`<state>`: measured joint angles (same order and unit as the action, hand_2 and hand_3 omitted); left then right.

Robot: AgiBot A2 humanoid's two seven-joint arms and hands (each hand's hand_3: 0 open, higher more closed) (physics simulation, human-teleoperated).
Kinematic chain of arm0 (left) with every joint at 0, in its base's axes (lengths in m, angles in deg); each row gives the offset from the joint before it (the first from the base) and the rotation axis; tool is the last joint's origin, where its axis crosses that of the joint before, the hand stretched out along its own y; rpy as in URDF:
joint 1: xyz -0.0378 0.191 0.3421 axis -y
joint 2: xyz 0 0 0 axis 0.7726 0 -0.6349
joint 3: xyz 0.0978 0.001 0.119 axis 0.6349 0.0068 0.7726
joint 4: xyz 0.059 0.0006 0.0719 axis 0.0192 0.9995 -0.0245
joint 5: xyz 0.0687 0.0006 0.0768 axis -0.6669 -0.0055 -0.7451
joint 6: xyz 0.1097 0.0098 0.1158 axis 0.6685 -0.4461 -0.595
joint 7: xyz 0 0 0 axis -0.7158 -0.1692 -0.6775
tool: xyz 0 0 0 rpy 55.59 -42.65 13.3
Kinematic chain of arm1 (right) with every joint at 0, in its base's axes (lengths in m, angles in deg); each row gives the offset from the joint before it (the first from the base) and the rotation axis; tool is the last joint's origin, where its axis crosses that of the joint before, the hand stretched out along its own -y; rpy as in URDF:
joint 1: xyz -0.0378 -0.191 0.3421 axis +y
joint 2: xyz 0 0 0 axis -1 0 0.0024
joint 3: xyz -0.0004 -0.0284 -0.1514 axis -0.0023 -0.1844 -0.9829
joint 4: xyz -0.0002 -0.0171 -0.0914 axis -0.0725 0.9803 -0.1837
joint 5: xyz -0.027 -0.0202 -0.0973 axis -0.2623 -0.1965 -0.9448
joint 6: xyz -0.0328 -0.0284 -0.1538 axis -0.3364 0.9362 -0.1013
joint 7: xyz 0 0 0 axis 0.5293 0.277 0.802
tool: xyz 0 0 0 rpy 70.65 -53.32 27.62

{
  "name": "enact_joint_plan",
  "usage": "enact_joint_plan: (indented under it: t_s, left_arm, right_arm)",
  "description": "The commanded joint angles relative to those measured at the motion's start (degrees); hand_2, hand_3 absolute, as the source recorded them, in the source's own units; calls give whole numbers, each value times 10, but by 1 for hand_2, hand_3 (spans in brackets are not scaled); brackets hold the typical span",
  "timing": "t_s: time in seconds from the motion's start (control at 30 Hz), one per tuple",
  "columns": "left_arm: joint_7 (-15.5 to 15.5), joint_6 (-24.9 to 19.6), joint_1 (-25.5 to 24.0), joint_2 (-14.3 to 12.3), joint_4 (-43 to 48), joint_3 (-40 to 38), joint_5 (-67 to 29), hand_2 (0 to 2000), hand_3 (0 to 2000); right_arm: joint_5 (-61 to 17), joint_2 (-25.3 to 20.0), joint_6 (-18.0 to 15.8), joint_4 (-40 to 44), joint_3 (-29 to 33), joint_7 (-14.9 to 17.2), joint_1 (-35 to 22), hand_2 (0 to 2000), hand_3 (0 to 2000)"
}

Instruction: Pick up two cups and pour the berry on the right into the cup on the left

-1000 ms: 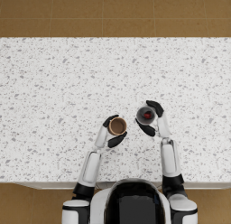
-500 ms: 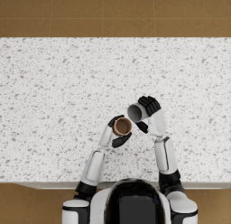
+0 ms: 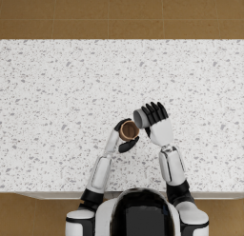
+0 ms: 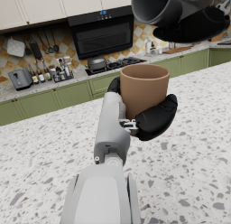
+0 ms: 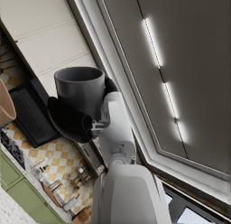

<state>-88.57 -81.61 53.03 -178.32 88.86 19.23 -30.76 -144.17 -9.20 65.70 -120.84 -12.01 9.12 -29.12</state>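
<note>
My left hand grips a brown cup, upright above the speckled counter; the left wrist view shows this brown cup in the hand. My right hand holds a grey cup tipped over on its side, its mouth toward the brown cup's rim and just above it. In the left wrist view the grey cup hangs tilted above the brown one. The right wrist view shows the grey cup in my right hand. No berry is visible in any view.
The white speckled counter spreads wide to both sides and ahead, with its front edge near me. Brown floor lies beyond the far edge. Kitchen cabinets and a stove stand in the background.
The right hand has tipped the grey cup from upright onto its side and moved it left. The left hand has brought the brown cup right, under its mouth. The berry no longer shows.
</note>
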Motion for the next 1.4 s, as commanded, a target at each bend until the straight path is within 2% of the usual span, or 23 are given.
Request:
enact_joint_plan:
  t_s: [0.03, 0.37, 0.4, 0.43, 0.67, 0.7, 0.73, 0.77, 1.4]
  left_arm:
    - [0, 0, 15, -7, -7, -1, 0, 2000, 1280]
    - [0, -1, 10, -8, -14, 0, 0, 2000, 1280]
    - [0, -1, 115, 168, -13, 196, 0, 2000, 1280]
    - [0, 0, 40, 34, -17, 41, 0, 2000, 1280]
    - [0, 5, 45, 31, -20, 27, 0, 2000, 1280]
    - [0, 5, 47, 30, -27, 24, 0, 2000, 1280]
    - [0, 4, 48, 28, -29, 20, 0, 2000, 1280]
    - [1, 3, 51, 27, -35, 17, 0, 2000, 1280]
    - [1, -1, 60, 11, -59, 11, 0, 2000, 1280]
  right_arm:
    - [-18, -4, 1, -25, -10, 0, -5, 2000, 1280]
    - [-202, -8, 6, -22, -12, 0, 3, 2000, 1280]
    - [-220, -10, 7, -22, -13, 0, 1, 2000, 1280]
    - [-239, -10, 8, -26, -17, 0, 3, 2000, 1280]
    - [-367, -14, 13, -27, -12, 0, 7, 2000, 1280]
    - [-385, 209, 14, -27, -192, 0, -104, 2000, 1280]
    - [-397, 38, 8, -27, -47, 0, -11, 2000, 1280]
    - [-408, 51, 16, -30, -56, 1, -15, 2000, 1280]
    - [-431, 29, 13, -34, -41, 0, 1, 2000, 1280]
